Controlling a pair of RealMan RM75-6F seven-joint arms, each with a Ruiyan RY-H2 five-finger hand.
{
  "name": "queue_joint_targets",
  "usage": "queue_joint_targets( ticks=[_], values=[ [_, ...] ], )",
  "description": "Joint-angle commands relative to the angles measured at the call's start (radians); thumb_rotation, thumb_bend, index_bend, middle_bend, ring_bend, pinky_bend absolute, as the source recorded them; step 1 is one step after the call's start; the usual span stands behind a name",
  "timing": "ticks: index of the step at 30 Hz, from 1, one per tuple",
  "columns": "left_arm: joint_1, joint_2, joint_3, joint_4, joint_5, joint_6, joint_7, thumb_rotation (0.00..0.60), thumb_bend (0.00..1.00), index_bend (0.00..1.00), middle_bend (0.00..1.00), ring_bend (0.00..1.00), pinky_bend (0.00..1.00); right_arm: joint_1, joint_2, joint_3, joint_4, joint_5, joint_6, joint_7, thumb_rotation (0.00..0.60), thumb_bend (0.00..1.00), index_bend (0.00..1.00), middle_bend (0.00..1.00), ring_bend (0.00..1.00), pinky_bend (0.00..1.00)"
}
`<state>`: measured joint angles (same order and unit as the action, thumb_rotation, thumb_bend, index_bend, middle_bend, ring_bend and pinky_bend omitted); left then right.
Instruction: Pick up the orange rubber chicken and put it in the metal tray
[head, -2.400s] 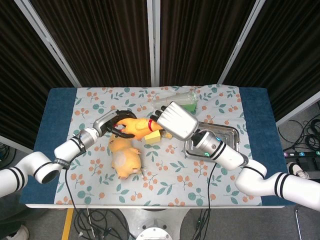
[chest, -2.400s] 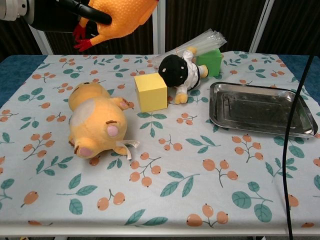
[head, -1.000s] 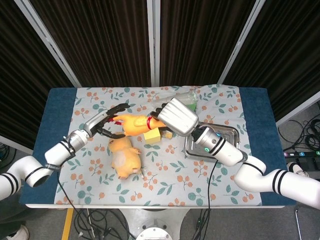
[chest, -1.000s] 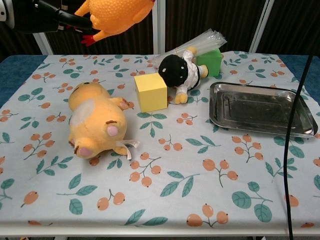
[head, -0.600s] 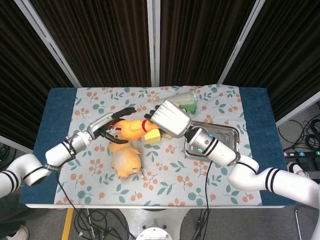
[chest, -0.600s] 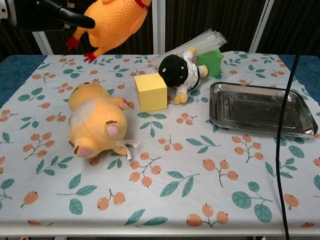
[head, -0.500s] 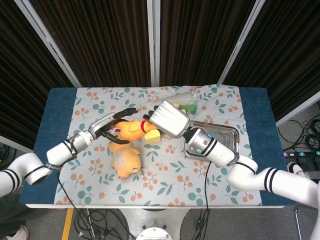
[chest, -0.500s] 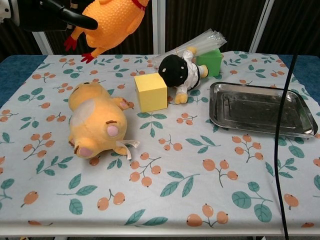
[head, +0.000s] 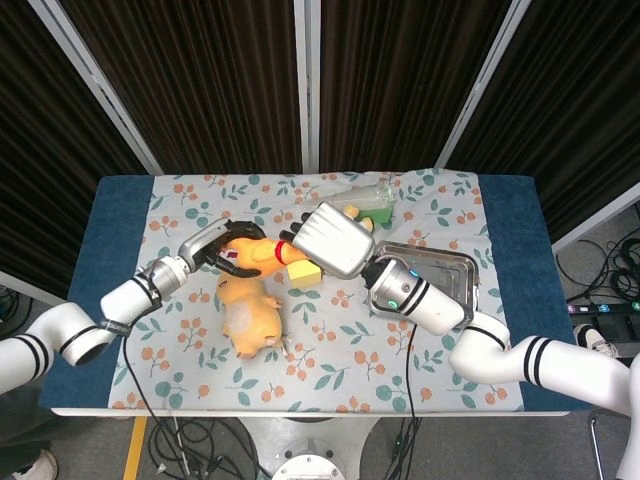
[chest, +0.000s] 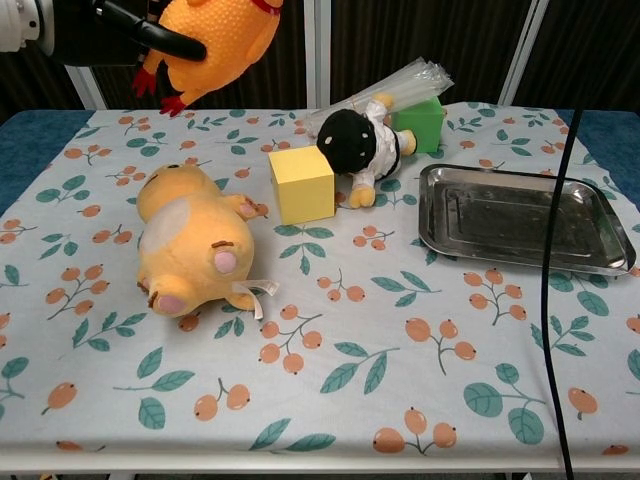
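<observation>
- Orange rubber chicken (head: 257, 255), head view: it hangs in the air above the yellow plush toy (head: 250, 318), between the two hands and left of the metal tray (head: 458, 272).
- The left hand (head: 222, 243) curls around the chicken's leg end and holds it.
- The right hand (head: 330, 240) covers the chicken's other end; whether its fingers grip it I cannot tell.
- Chest view: the chicken (chest: 208, 38) hangs high at the upper left, red feet pointing down-left, with a dark finger (chest: 150, 36) of the left hand across it.
- The tray (chest: 602, 255) lies on the floral cloth (chest: 380, 330) at right, well apart from the chicken.
- A yellow block (chest: 301, 184) stands beside a black-haired doll (chest: 357, 145).
</observation>
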<state>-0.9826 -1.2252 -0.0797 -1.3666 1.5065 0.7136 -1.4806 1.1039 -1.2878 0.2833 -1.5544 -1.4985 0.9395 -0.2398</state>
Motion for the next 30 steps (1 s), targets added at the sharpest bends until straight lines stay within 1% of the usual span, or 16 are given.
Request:
queue_joint_targets(
  ticks=[1,5,7,9,12,16,18,19,20,22,23,24,25,27,28,30],
  values=[
    [0.018,-0.019,-0.028,0.0,-0.067,-0.008,0.052,0.6,0.55,0.73,0.76,0.67,0.6,-0.003,0.001,-0.002,-0.005,-0.003,0.006,0.0,0.6,0.35,0.92,0.77,0.7,0.95],
    [0.033,-0.031,-0.05,-0.005,-0.13,-0.021,0.115,0.6,0.66,0.78,0.9,0.82,0.7,-0.009,0.0,-0.009,-0.017,-0.013,0.017,-0.003,0.6,0.35,0.92,0.77,0.7,0.95],
    [0.036,-0.033,-0.059,-0.005,-0.149,-0.029,0.136,0.6,0.69,0.81,0.95,0.86,0.73,-0.011,0.0,-0.013,-0.023,-0.019,0.022,-0.004,0.6,0.35,0.92,0.77,0.7,0.95],
    [0.042,-0.037,-0.069,-0.006,-0.173,-0.037,0.161,0.6,0.71,0.84,0.98,0.89,0.74,-0.015,0.0,-0.018,-0.032,-0.026,0.028,-0.007,0.6,0.35,0.92,0.77,0.7,0.95],
    [0.05,-0.04,-0.084,-0.009,-0.2,-0.047,0.19,0.6,0.72,0.86,1.0,0.91,0.74,-0.021,0.001,-0.029,-0.044,-0.037,0.033,-0.011,0.6,0.35,0.92,0.77,0.7,0.95],
    [0.066,-0.038,-0.104,-0.026,-0.217,-0.046,0.217,0.6,0.71,0.84,0.99,0.9,0.74,-0.027,0.002,-0.028,-0.04,-0.033,0.039,-0.015,0.6,0.35,0.93,0.77,0.7,0.95],
    [0.076,-0.032,-0.107,-0.04,-0.21,-0.041,0.224,0.6,0.69,0.78,0.93,0.84,0.73,-0.03,0.004,-0.022,-0.034,-0.024,0.044,-0.013,0.6,0.35,0.93,0.77,0.7,0.95],
    [0.081,-0.026,-0.106,-0.05,-0.194,-0.041,0.223,0.6,0.66,0.7,0.84,0.75,0.7,-0.033,0.005,-0.018,-0.028,-0.018,0.048,-0.01,0.6,0.35,0.93,0.77,0.7,0.95],
    [0.083,-0.019,-0.102,-0.058,-0.178,-0.043,0.219,0.6,0.63,0.63,0.77,0.68,0.66,-0.035,0.005,-0.015,-0.023,-0.013,0.05,-0.007,0.6,0.35,0.93,0.77,0.7,0.95],
    [0.094,-0.018,-0.098,-0.059,-0.137,-0.02,0.21,0.6,0.48,0.42,0.56,0.48,0.49,-0.04,0.004,-0.011,-0.011,-0.003,0.054,0.003,0.6,0.35,0.93,0.77,0.7,0.95],
    [0.102,-0.022,-0.091,-0.051,-0.115,-0.004,0.212,0.6,0.42,0.37,0.5,0.42,0.43,-0.044,0.001,-0.012,0.0,0.003,0.057,0.009,0.6,0.35,0.93,0.77,0.7,0.95],
    [0.107,-0.026,-0.086,-0.044,-0.099,0.007,0.215,0.6,0.34,0.31,0.42,0.34,0.36,-0.047,-0.001,-0.014,0.008,0.006,0.058,0.014,0.6,0.35,0.93,0.77,0.7,0.95],
    [0.112,-0.029,-0.08,-0.039,-0.079,0.021,0.21,0.6,0.28,0.27,0.33,0.27,0.31,-0.053,-0.002,-0.018,0.017,0.009,0.06,0.024,0.6,0.35,0.93,0.77,0.7,0.95],
    [0.122,-0.031,-0.073,-0.032,-0.061,0.039,0.197,0.6,0.21,0.22,0.21,0.17,0.26,-0.064,-0.003,-0.023,0.026,0.01,0.068,0.044,0.6,0.35,0.93,0.77,0.7,0.95],
    [0.127,-0.033,-0.071,-0.028,-0.055,0.048,0.192,0.6,0.18,0.21,0.16,0.14,0.24,-0.072,-0.003,-0.025,0.029,0.011,0.076,0.057,0.6,0.35,0.93,0.77,0.7,0.95],
    [0.137,-0.038,-0.067,-0.015,-0.048,0.067,0.2,0.6,0.16,0.21,0.11,0.11,0.22,-0.093,-0.005,-0.03,0.033,0.015,0.097,0.099,0.6,0.35,0.93,0.77,0.7,0.95]
  ],
)
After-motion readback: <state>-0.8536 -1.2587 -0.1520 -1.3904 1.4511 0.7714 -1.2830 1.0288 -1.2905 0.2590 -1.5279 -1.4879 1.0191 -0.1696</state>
